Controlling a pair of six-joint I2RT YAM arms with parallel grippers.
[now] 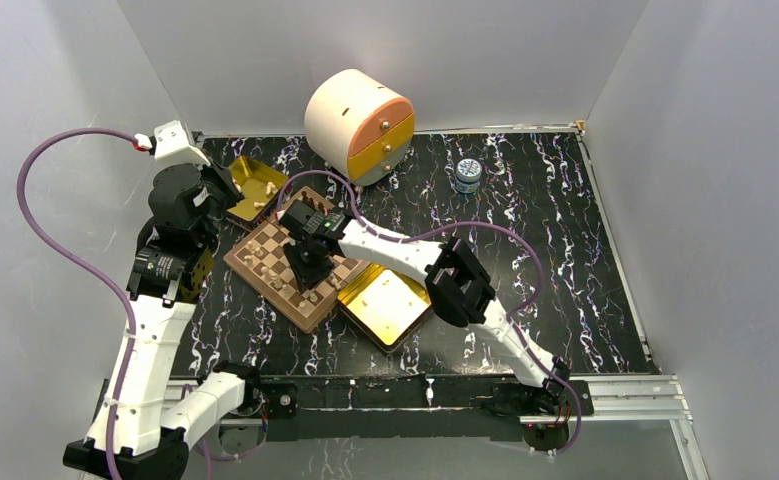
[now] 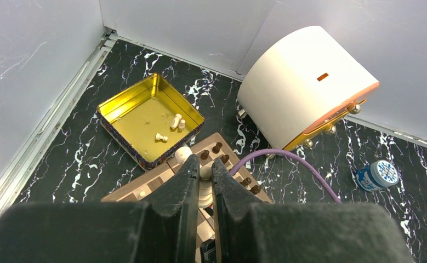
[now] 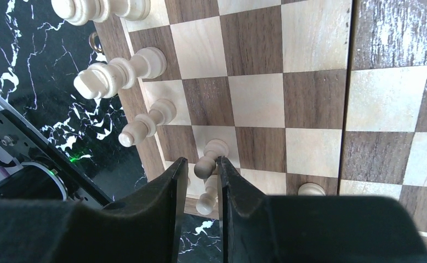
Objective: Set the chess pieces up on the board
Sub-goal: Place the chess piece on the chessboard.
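Right pincer part open around light pawn at board edge; left pincer holding light piece over board corner. Dark pieces, several light ones placed; three strays lie in tin; setup looks partway

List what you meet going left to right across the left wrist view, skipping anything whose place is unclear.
Gold tin holding loose light pieces → left gripper shut on a light chess piece → round cream drawer unit → small blue-and-white jar. The chessboard spans too much to place.
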